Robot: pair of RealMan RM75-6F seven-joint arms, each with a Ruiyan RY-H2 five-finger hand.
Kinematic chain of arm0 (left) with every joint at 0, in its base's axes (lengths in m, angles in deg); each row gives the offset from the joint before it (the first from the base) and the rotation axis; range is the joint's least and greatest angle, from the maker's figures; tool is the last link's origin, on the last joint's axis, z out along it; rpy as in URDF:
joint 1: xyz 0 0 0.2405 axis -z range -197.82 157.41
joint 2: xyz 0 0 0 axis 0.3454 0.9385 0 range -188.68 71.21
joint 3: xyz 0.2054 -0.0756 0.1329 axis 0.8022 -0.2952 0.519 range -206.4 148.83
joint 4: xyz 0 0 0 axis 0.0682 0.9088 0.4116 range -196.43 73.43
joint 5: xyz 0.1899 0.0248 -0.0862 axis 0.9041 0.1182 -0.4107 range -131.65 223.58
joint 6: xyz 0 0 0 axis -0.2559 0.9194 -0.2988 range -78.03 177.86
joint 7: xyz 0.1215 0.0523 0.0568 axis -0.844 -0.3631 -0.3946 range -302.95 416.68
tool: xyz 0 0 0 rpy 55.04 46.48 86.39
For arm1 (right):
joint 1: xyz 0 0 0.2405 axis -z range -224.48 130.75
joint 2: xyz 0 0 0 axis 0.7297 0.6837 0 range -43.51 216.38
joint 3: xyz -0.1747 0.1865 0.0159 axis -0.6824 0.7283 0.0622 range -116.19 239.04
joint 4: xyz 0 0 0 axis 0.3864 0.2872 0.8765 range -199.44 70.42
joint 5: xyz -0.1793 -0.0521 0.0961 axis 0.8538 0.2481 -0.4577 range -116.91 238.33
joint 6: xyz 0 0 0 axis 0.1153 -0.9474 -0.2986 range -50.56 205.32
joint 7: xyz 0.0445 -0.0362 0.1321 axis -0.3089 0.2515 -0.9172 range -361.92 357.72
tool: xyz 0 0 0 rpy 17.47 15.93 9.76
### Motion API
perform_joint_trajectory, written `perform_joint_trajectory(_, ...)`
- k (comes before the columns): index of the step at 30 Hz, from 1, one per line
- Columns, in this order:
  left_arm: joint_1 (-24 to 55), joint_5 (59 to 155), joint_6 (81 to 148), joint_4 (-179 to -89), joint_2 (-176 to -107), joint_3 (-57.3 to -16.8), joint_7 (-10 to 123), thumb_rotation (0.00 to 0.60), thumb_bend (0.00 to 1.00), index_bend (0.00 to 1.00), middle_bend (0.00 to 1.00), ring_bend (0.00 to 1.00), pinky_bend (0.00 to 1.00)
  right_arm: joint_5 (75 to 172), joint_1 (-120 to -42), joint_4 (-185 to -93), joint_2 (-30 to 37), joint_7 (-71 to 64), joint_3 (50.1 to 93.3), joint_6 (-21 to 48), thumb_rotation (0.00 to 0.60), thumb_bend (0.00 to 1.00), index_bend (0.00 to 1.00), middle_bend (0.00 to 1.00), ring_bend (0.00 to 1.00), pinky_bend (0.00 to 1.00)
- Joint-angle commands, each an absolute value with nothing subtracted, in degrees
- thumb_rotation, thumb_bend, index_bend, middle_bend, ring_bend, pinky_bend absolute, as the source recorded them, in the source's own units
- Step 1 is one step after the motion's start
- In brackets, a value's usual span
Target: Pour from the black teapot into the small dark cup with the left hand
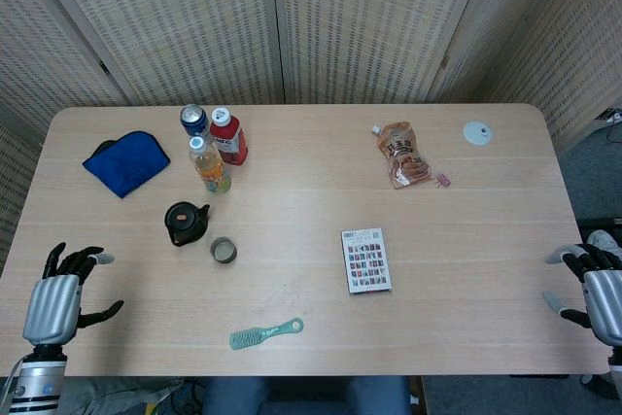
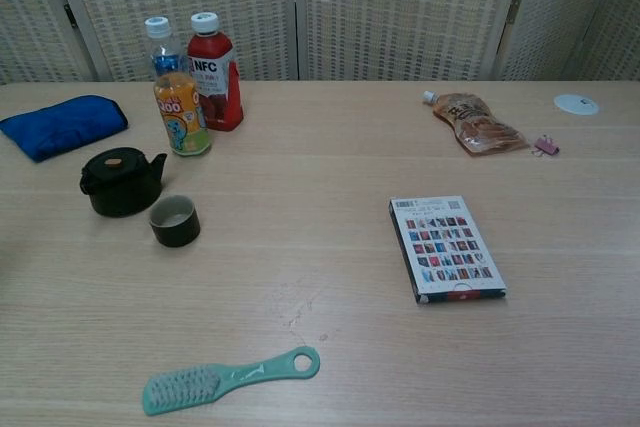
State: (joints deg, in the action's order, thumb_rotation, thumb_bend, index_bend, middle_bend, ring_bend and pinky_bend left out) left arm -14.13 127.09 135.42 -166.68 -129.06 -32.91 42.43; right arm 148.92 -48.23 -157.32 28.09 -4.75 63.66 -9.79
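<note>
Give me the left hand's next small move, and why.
Probably reach the left hand forward and inward to the black teapot. The hand is open at the table's near edge, holding nothing; the teapot stands untouched beside the small dark cup.

Black teapot (image 2: 121, 182): squat, round-bodied, lid on with a small brownish knob, standing upright on the wooden table (image 2: 320, 277), its short spout pointing to the back right, not toward the small dark cup (image 2: 175, 221). The cup stands upright just beside the teapot on its spout side, slightly nearer the robot, close but not touching; dark outside, paler inside, mouth open upward. Contents of either cannot be told.
</note>
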Motion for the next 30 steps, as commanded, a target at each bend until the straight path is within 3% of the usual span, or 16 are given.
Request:
perform_joint_trajectory(1, -14.11, 127.18, 135.34, -166.64, -129.11, -32.83, 42.48, 0.6, 0.1, 0.34, 0.24, 0.23, 0.01, 148.91, -48.16, -157.25, 28.05, -4.83, 63.65, -9.88, 0.6, 0.16, 0.41, 0.34, 0.24, 0.32)
perform_joint_trajectory(20, -12.13, 127.69, 134.49, -166.73, -128.61, -34.79, 42.56, 0.6, 0.1, 0.34, 0.24, 0.23, 0.01, 148.47, -48.44, -156.6, 28.95, -5.83, 65.72, -11.95, 0.6, 0.16, 0.41, 0.34, 0.24, 0.32)
perform_joint_trajectory(30, -6.22, 124.55, 127.01, -163.89, -129.72, -37.48, 41.05, 0.6, 0.1, 0.27, 0.24, 0.21, 0.0, 148.05, -48.3, -156.75, 28.97, -5.62, 66.86, -13.61, 0.6, 0.16, 0.26, 0.31, 0.24, 0.32)
